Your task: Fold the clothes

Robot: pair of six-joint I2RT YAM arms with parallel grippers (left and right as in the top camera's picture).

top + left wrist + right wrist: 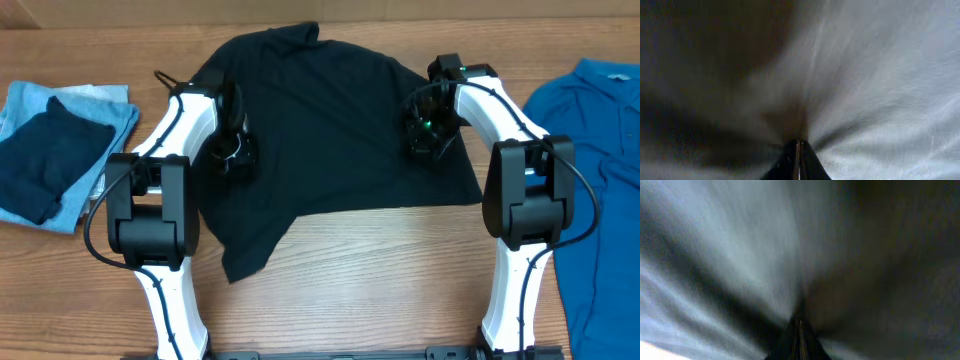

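**A:** Start nearest the bases. What lies at six o'clock?

**B:** Bare brown wooden table. Next out, a loose flap of the large plain black short-sleeved fabric shirt trails toward seven o'clock. The rest of the shirt is spread over the middle of the table.

**A:** And the grippers?

**B:** The left gripper is down on the shirt's nine o'clock side and the right gripper on its three o'clock side. Both sets of jaws are closed, each pinching a small tuck of black cloth. In the wrist views, creases fan out from the shut fingertips.

**A:** So the held shirt is about to be let go. How should it go?

**B:** My judgement is to open both pinches together at the same height. Until then, keep the span between them flat but not stretched, and travel slowly. The bites look small, so a jerk could pull the cloth free. Stay low so the flap drags flat rather than bunching underneath. I can't tell which way the fold will go.

**A:** Anything farther out?

**B:** A rumpled sleeve is at twelve o'clock. At the table's nine o'clock there is a folded pile, dark navy cloth on pale blue. At three o'clock lies the bright blue shirt, near the right arm. Keep the swing clear of both.
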